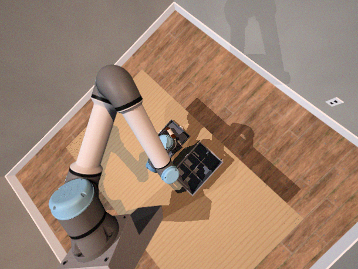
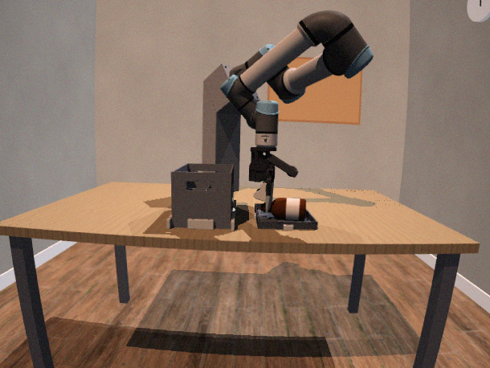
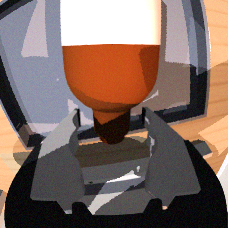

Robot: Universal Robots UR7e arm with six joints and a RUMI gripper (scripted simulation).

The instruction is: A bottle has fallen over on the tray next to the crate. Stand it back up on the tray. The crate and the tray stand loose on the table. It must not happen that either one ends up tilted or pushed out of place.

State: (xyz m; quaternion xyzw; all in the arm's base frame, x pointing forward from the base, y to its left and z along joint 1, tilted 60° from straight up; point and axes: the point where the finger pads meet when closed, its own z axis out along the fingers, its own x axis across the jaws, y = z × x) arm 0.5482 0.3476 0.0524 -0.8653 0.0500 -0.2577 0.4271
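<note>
A brown bottle [image 2: 289, 208] [image 3: 110, 75] [image 1: 171, 134] with a white label lies on its side in the low dark tray [image 2: 300, 224] [image 3: 202, 95], its neck pointing at the crate. My gripper [image 2: 267, 206] [image 3: 110, 109] reaches straight down at the tray's crate-side end. Its fingers stand part open on either side of the bottle's dark neck, with a gap on each side in the wrist view. The bottle rests on the tray floor.
The tall grey crate [image 2: 201, 197] [image 1: 207, 177], split into compartments, stands just left of the tray in the exterior view, close beside it. Both sit on the wooden table [image 2: 361, 235] [image 1: 235, 205]. The arm's base column stands at the table's back edge.
</note>
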